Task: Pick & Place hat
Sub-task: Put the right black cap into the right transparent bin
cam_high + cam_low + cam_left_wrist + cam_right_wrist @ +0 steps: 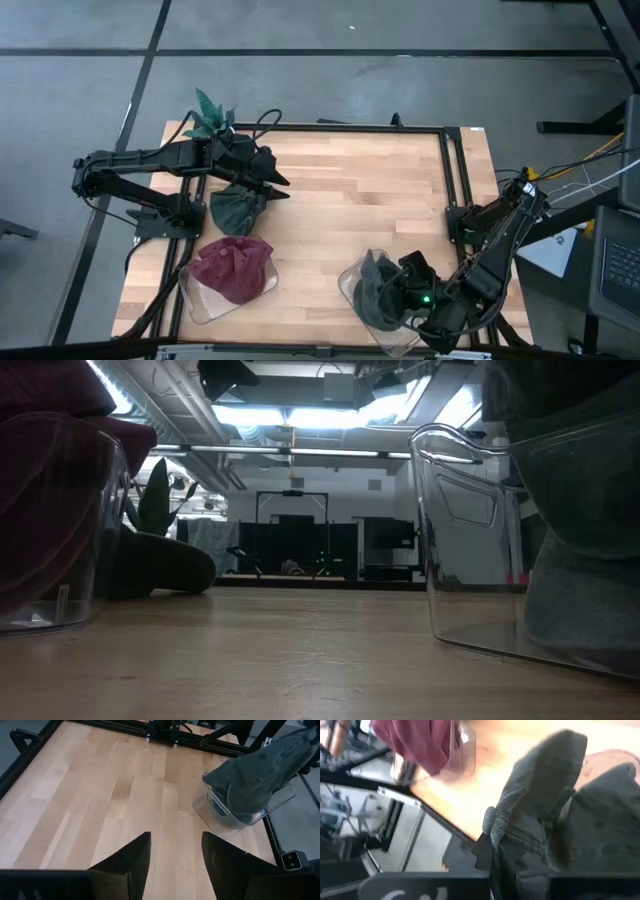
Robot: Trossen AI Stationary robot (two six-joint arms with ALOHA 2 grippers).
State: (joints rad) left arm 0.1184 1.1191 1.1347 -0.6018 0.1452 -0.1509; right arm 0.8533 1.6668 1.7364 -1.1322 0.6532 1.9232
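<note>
A dark grey hat (372,288) is held mostly out of a clear plastic container (352,300) near the table's near edge, right of centre; it also shows in the left wrist view (255,775). My right gripper (402,288) is raised with this hat, shut on its cloth. A maroon hat (232,268) fills a second clear container (195,300) at the near left. A dark green hat (236,208) lies on the table by its underside. My left gripper (278,186) hovers open just right of the green hat, fingers (135,857) apart over bare wood. My right gripper holds the grey hat by a bunched fold of its cloth (492,827), pinched between the two fingers. It comes slanting down from the table's right near corner. The hat's body (600,825) is held up, mostly above the clear container's rim.
A green plant (210,115) stands at the far left corner behind my left arm. A black metal frame (445,170) runs round the table's edges. Bare wood (360,200) lies open in the middle and the far right.
</note>
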